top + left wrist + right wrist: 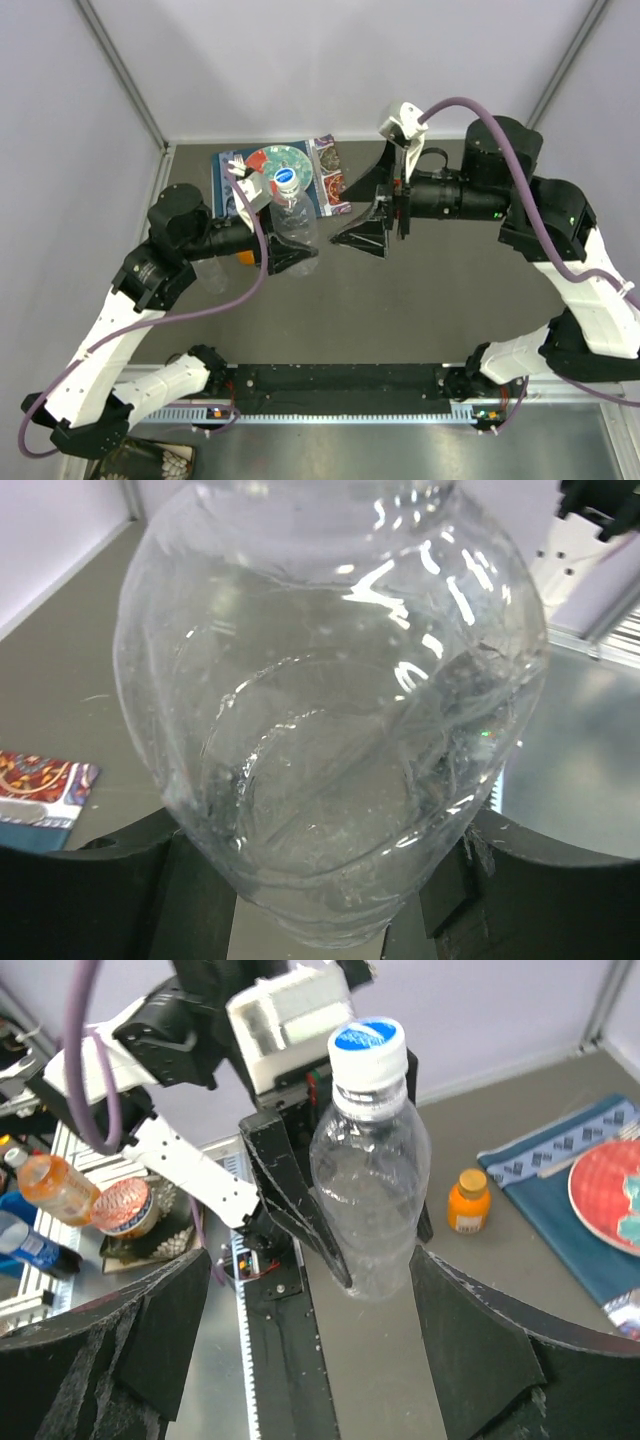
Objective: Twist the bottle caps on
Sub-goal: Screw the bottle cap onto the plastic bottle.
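The left gripper is clamped on the lower body of the clear bottle, one finger on each side. The bottle's neck points up and carries a white cap with a blue top. To its right, the right gripper has its jaws spread wide. The bottle lies just beyond its fingertips, untouched.

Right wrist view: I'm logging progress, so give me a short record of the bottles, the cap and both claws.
held: clear bottle, upright
lid: white cap with blue top, on its neck
grip: left claw shut on the clear bottle's lower body
other arm: right claw open, touching nothing
nearby: orange bottle standing on the table, capped
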Robot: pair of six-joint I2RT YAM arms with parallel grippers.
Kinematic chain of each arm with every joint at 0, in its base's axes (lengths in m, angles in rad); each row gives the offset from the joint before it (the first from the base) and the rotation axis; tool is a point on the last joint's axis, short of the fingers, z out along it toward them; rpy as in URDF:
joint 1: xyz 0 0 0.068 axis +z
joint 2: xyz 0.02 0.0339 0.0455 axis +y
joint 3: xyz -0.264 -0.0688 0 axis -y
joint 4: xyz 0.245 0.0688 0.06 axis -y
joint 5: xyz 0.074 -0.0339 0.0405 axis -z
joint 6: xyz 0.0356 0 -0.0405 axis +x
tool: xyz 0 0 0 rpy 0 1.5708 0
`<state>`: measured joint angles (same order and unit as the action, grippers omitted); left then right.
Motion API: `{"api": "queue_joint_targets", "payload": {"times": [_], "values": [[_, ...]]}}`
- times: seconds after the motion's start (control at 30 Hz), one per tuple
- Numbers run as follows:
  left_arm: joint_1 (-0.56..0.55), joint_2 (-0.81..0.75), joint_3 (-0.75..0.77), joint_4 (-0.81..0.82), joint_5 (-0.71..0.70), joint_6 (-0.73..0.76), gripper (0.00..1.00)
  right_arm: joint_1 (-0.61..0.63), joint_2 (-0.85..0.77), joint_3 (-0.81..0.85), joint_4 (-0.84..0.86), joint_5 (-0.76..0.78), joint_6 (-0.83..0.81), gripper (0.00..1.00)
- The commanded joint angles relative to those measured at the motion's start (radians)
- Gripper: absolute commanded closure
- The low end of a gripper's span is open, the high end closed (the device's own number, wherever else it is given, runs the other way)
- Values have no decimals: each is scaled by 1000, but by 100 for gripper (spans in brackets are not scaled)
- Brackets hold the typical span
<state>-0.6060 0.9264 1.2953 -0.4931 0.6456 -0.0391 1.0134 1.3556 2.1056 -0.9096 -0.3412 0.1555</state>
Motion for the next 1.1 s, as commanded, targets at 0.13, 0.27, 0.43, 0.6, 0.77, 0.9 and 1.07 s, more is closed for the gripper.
{"api": "queue_joint_targets", "payload": {"times": [0.13, 0.27, 0.43, 0.6, 0.77, 0.9, 1.07], "values": [[32, -35, -34, 48, 199, -5, 54, -102, -1, 65, 268, -350, -146, 13], [34, -32, -40, 53, 270, -15, 54, -131, 48, 76, 340, -447, -133, 13], [34, -20, -37, 60, 417, -13, 53, -145, 102, 70, 432, -577, -106, 14], [34, -20, -33, 59, 434, 1, 53, -162, 172, 92, 552, -654, 19, 15], [34, -26, -28, 31, 356, 48, 54, -164, 247, 123, 604, -734, 136, 18], [34, -32, -30, 28, 276, 79, 55, -164, 257, 107, 614, -754, 167, 20], [34, -26, -19, 28, 273, 85, 56, -164, 260, 85, 618, -774, 180, 25]]}}
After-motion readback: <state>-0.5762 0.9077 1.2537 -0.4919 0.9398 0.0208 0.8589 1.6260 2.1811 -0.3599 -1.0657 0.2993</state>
